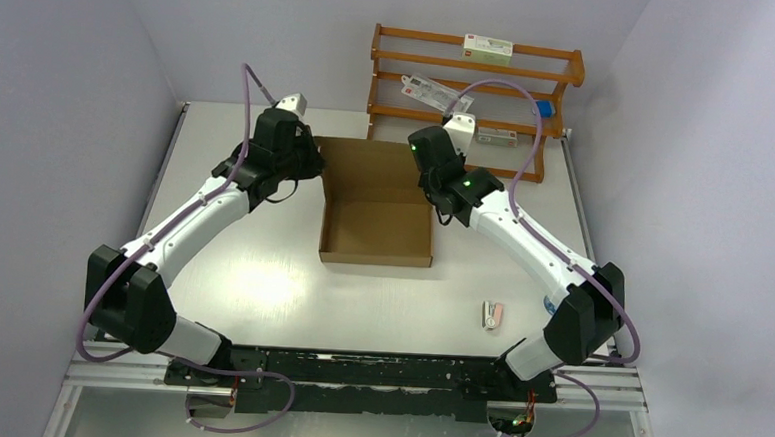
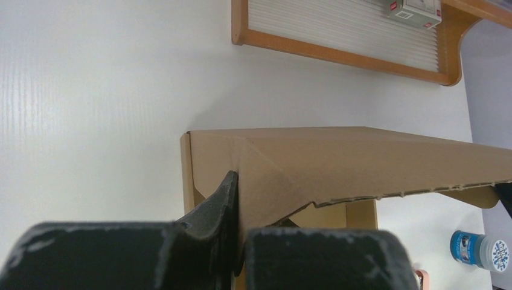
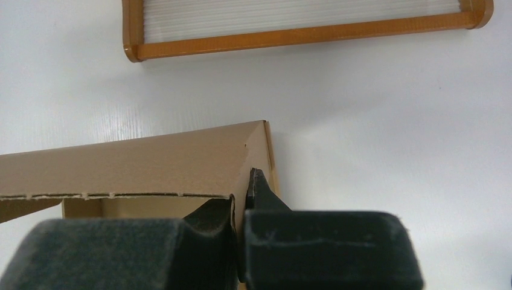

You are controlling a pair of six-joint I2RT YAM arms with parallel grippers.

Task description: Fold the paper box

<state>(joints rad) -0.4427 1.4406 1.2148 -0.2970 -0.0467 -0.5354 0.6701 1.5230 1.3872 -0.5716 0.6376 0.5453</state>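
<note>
Left gripper [image 2: 237, 202] and right gripper [image 3: 240, 199] each pinch one end of the paper box [image 1: 377, 228] lid flap [image 2: 362, 163], stretched between them and raised, apparently to close it over the tray.

The top camera is mounted high behind the 2 arm bases [image 1: 201, 347]. It looks down and forward over the whole table [image 1: 259, 292] to the rack [image 1: 475, 98] at the far edge. The left wrist camera looks out along its own fingers [image 2: 218, 202], very close to the box [image 2: 362, 163], with the rack beyond. The right wrist camera mirrors it from the opposite side. All 3 views share the box's raised flap and the rack.
</note>
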